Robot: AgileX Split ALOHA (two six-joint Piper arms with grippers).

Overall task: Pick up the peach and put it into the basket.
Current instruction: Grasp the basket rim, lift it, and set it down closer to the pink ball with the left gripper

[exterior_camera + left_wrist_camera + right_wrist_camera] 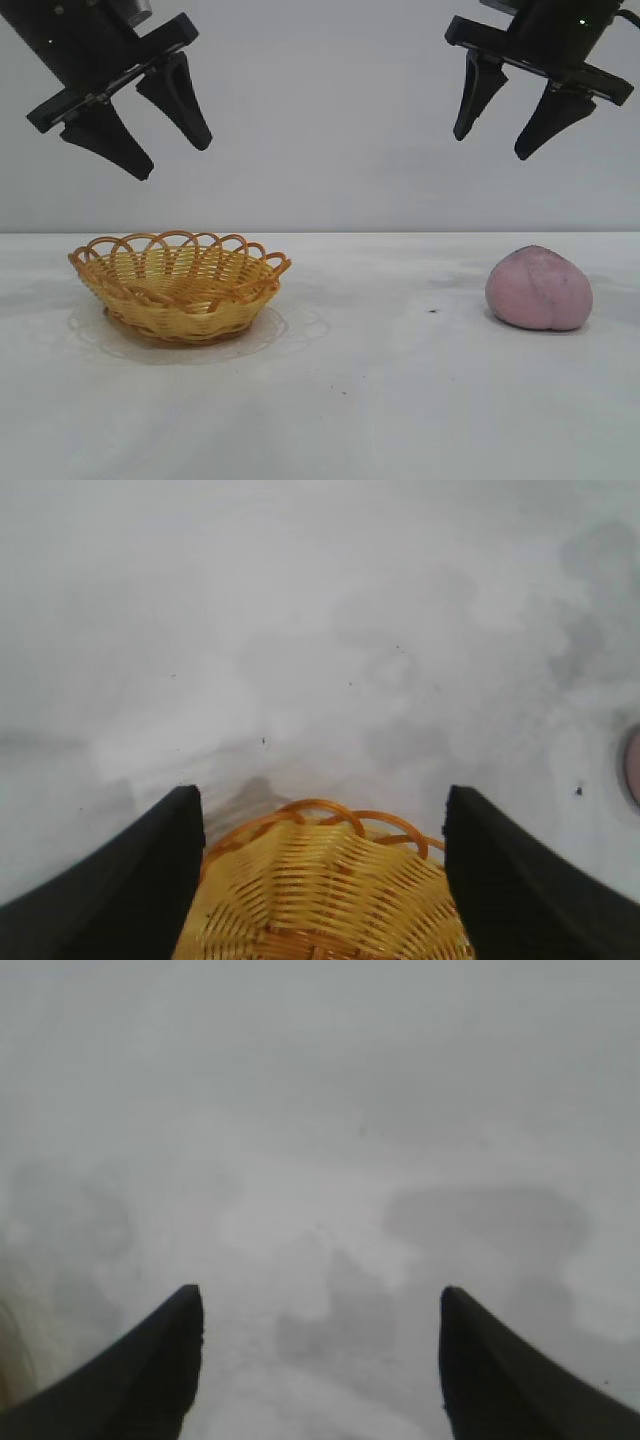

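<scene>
White table (380, 400), 2 arms raised above it, left gripper (172, 150) over basket (180, 285), jaws apart, empty, right gripper (495, 140) high above peach (538, 288), jaws apart, empty, peach on table well right of basket

In the exterior view both arms run off the top edge: of the left gripper (172, 160) and the right gripper (490, 146) only the jaws and the black mounts show. The near side of the basket (180, 285) floor is hidden behind its near wall. In the left wrist view the basket (320, 895) is cut by the lower edge, its flanks covered by the jaws, and the peach (632, 768) is a pink sliver at the side edge. In the right wrist view a pale yellow blur (12, 1345) at the edge is too vague to name, and the counter (320, 1140) is smeared
</scene>
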